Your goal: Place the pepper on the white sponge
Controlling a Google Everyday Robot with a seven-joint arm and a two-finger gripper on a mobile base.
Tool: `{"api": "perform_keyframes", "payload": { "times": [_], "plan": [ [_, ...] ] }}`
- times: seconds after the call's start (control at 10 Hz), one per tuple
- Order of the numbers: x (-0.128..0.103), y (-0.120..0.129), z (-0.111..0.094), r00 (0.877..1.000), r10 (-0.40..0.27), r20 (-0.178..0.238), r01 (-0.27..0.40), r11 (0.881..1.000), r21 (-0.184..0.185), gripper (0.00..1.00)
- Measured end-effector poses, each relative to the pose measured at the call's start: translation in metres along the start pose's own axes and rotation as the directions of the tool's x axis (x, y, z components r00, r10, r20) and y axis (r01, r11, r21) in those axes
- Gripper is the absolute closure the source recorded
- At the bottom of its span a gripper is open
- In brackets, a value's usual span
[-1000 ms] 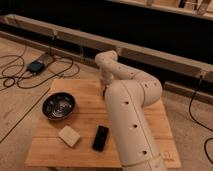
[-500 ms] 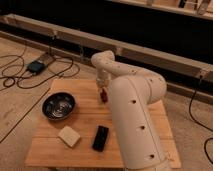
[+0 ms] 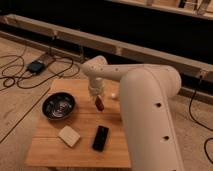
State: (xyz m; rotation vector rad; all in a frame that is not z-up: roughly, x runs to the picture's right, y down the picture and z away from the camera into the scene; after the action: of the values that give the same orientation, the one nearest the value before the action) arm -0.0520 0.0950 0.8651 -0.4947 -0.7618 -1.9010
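Note:
The dark red pepper [image 3: 99, 104] hangs from my gripper [image 3: 97, 97], which is shut on its upper end and holds it above the wooden table [image 3: 50, 150], near the middle. The white sponge [image 3: 69, 136] lies on the table to the front left of the gripper, apart from the pepper. My white arm [image 3: 145, 110] fills the right side and hides the table's right part.
A dark metal bowl [image 3: 58, 106] stands at the table's left. A black phone [image 3: 100, 138] lies right of the sponge. A small white object [image 3: 114, 94] peeks out beside the arm. Cables and a device [image 3: 37, 65] lie on the floor to the left.
The gripper has swung left and toward the front of the table with the pepper, which now hangs over the table's middle. Bowl, sponge and phone have not moved.

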Motion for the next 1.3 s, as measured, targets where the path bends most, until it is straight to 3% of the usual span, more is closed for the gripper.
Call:
{"api": "perform_keyframes", "payload": {
  "times": [0.2,0.4,0.6,1.2,1.3],
  "plan": [
    [-0.033,-0.04,-0.002,0.993,-0.114,-0.006,0.114,0.993,-0.019,1.0],
    [-0.057,-0.076,-0.006,0.978,-0.21,-0.011,0.21,0.977,-0.031,1.0],
    [-0.081,-0.117,-0.012,0.95,-0.312,-0.012,0.312,0.949,-0.04,1.0],
    [-0.094,-0.195,-0.015,0.873,-0.487,-0.004,0.487,0.873,-0.03,1.0],
    [-0.095,-0.2,-0.014,0.867,-0.498,-0.002,0.498,0.867,-0.027,1.0]
  ]
}}
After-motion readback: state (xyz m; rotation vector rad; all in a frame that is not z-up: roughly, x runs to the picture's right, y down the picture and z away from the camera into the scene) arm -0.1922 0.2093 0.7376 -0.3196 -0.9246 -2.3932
